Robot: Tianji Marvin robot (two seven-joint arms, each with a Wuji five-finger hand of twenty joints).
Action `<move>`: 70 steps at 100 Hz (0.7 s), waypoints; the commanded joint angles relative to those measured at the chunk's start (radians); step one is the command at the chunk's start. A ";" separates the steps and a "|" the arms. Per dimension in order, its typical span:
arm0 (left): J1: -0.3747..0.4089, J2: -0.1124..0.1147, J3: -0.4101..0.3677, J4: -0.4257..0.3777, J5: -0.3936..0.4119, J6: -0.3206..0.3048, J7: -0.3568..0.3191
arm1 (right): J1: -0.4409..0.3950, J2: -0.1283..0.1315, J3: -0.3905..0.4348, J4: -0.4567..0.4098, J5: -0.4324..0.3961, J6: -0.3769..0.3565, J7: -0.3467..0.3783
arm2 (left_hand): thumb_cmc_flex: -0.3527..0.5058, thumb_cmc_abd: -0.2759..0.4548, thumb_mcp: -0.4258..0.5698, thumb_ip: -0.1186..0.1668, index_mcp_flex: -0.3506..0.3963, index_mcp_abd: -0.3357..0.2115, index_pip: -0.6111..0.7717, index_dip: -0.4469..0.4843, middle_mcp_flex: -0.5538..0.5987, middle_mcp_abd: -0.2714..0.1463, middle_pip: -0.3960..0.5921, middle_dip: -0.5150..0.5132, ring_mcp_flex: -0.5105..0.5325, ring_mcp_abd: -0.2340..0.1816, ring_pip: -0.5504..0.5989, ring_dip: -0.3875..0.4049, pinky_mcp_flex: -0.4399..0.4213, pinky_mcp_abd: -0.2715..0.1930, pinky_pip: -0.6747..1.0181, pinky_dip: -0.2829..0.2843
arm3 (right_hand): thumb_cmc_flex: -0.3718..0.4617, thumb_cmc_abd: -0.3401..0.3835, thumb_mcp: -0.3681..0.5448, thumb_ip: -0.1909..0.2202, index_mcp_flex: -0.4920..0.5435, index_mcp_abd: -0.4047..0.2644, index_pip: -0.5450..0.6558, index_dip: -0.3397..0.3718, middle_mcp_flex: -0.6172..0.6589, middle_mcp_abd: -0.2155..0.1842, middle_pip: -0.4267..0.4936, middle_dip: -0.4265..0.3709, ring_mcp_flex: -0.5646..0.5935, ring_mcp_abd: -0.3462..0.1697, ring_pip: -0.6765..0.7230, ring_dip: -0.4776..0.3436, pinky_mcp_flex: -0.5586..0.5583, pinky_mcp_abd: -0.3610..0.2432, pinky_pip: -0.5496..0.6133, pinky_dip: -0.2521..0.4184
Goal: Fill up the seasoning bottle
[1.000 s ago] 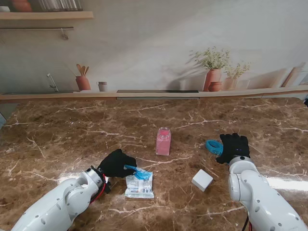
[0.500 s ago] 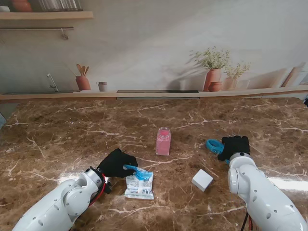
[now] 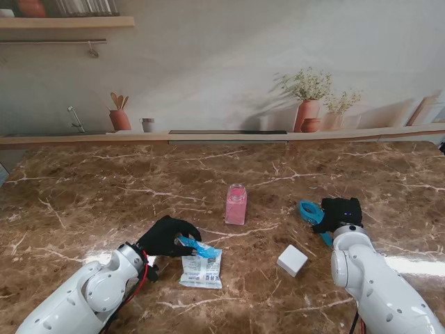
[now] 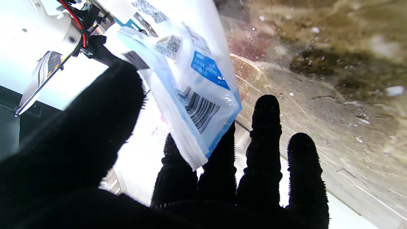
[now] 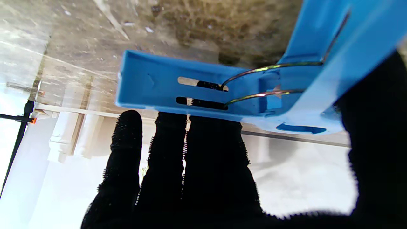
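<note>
Here, left hand (image 3: pixel 165 236) is open around the seasoning packet (image 3: pixel 201 267); right hand (image 3: pixel 339 212) clasps the blue clip (image 3: pixel 311 211).

Brown marble tabletop (image 3: pixel 104 202) with white veining, glossy; bright glare patches near its near left and right edges. Far edge meets a pale wood ledge (image 3: pixel 83 139). Backdrop wall (image 3: pixel 208 56) is light grey, showing potted plants (image 3: pixel 309 101), a utensil pot (image 3: pixel 119 115), a tap (image 3: pixel 75 118), an upper-left shelf (image 3: pixel 66 22).
</note>
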 commanded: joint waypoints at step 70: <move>0.093 -0.045 -0.081 -0.179 -0.037 0.106 0.163 | -0.221 -0.025 0.121 -0.374 -0.133 -0.101 -0.182 | -0.071 0.181 -0.300 0.076 -0.034 0.069 -0.131 -0.008 -0.090 0.024 -0.055 -0.013 -0.098 -0.003 -0.019 0.032 -0.026 -0.038 0.005 0.079 | 0.263 0.111 0.176 0.045 0.158 -0.337 0.326 0.069 0.154 -0.085 0.112 0.105 0.082 -0.017 0.068 0.076 0.046 0.042 0.080 0.031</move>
